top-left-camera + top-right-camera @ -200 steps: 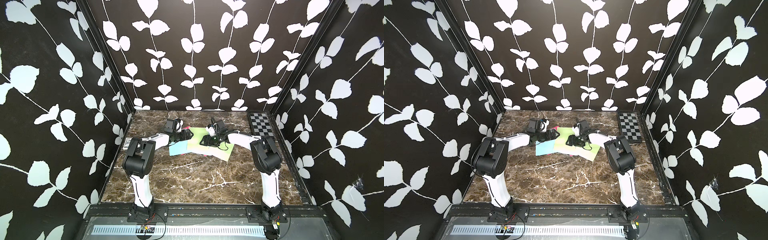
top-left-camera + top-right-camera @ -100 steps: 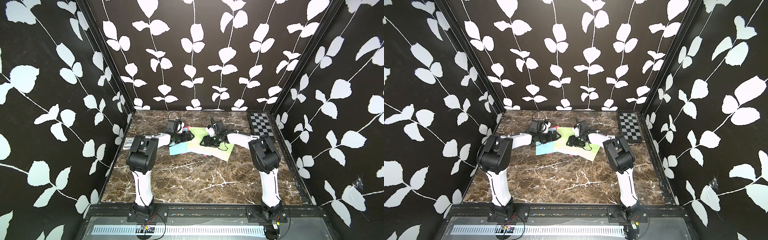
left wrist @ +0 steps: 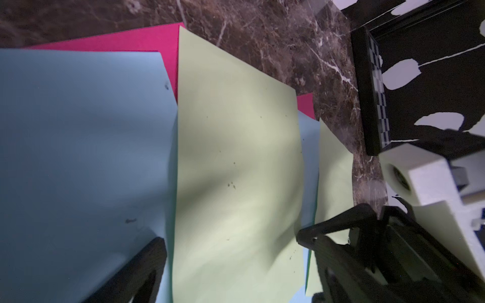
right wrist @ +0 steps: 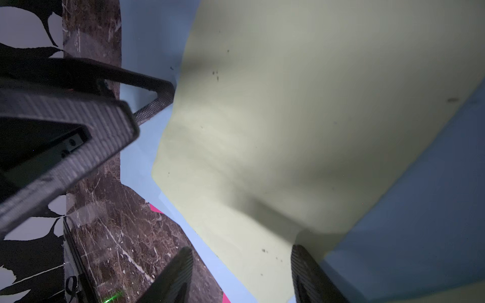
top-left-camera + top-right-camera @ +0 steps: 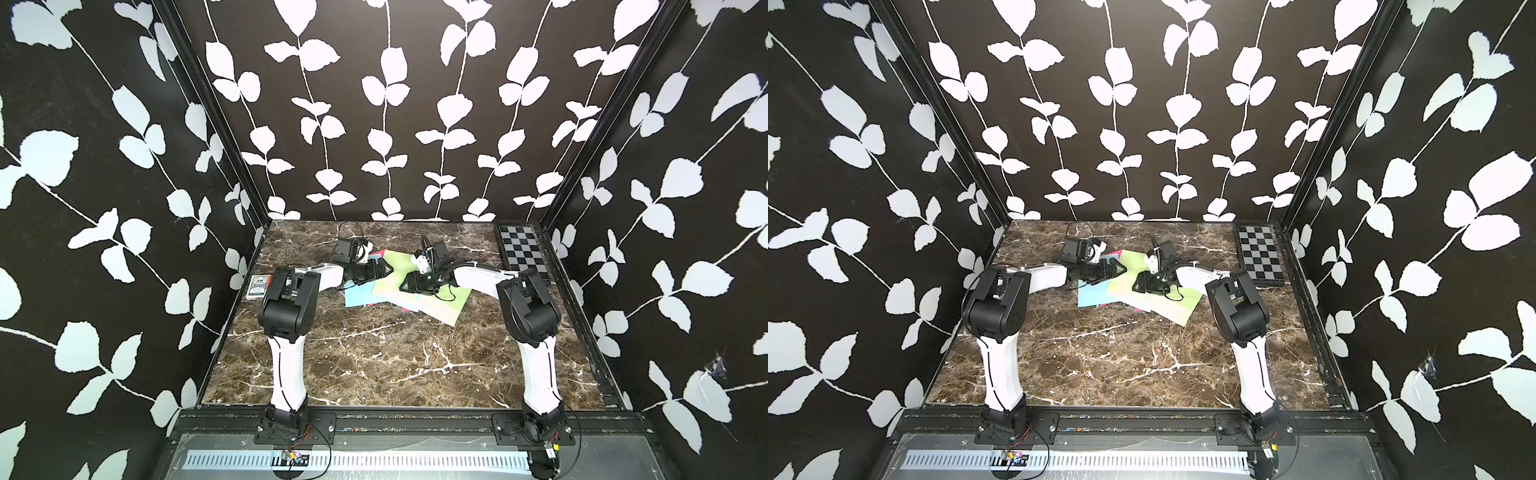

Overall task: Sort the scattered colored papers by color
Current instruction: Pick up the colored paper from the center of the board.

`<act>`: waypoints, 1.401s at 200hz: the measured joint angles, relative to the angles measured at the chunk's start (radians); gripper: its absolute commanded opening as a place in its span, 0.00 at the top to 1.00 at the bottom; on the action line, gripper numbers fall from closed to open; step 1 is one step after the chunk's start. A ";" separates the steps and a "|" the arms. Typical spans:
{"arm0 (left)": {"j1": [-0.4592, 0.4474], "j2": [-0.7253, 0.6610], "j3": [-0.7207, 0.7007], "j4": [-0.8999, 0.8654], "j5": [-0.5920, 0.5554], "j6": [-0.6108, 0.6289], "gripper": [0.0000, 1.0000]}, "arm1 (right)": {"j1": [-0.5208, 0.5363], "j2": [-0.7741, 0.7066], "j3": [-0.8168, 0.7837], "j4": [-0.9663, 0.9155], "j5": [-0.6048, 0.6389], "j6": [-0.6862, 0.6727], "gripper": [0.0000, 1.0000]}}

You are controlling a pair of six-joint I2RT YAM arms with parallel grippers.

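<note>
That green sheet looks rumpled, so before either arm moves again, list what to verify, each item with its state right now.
1. Fingers of the left gripper open: ok.
2. Fingers of the right gripper apart at the top green sheet: ok.
3. Flatness of the top green sheet: not ok, it bulges between the grippers.
4. Only one sheet between the right gripper's fingers: cannot tell.
5. Colours separated: not ok; the top green sheet, blue sheet, pink sheet and second green sheet overlap in one pile.
</note>
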 measured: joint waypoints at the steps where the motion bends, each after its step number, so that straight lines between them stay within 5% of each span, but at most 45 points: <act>1: 0.000 0.000 0.000 0.000 0.002 0.000 0.10 | 0.000 0.000 0.000 0.000 -0.001 0.000 0.40; 94: 0.000 0.001 0.000 0.028 0.064 -0.027 0.14 | 0.000 0.006 0.002 0.011 -0.015 0.001 0.42; 182: -0.002 -0.011 0.006 -0.039 -0.083 0.011 0.12 | 0.000 0.008 0.002 0.015 -0.018 0.001 0.42; 280: -0.002 0.063 0.164 -0.214 -0.039 0.046 0.15 | 0.000 0.011 0.002 0.027 -0.029 0.004 0.42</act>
